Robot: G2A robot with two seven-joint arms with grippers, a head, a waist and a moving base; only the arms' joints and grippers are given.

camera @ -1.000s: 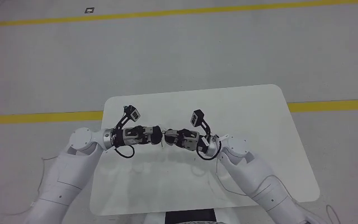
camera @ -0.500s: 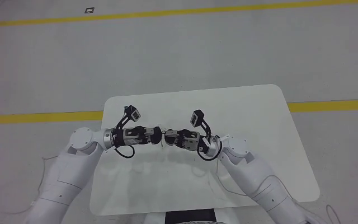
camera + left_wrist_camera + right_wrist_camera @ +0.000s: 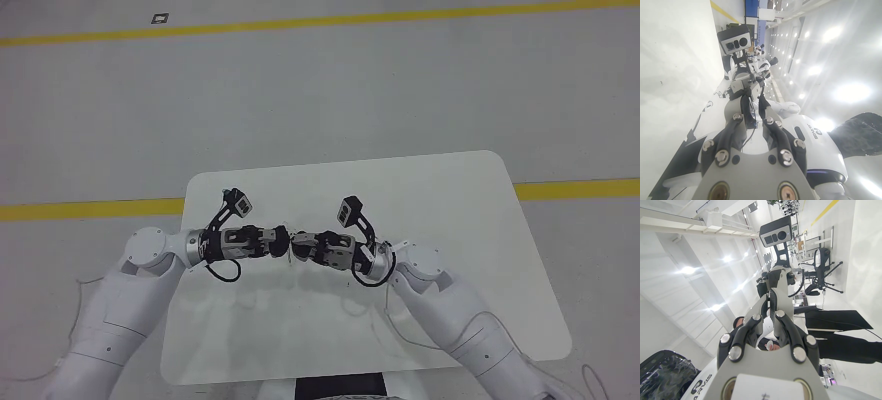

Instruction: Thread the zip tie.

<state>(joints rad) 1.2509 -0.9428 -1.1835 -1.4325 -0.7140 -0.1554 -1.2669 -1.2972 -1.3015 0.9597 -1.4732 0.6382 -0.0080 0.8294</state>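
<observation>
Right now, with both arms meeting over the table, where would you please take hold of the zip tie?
Grip the zip tie on its thin strand, I'd say, coming in sideways: it shows as a slim pale strip by where the left gripper and right gripper meet. Its head is too small to see.

The zip tie [image 3: 290,254] is a thin, pale sliver, seen from above just where the left tool [image 3: 284,242] and the right tool [image 3: 299,245] meet tip to tip. It is held up off the white counter [image 3: 450,200]. Its head, tail and threading are too small to make out.
</observation>
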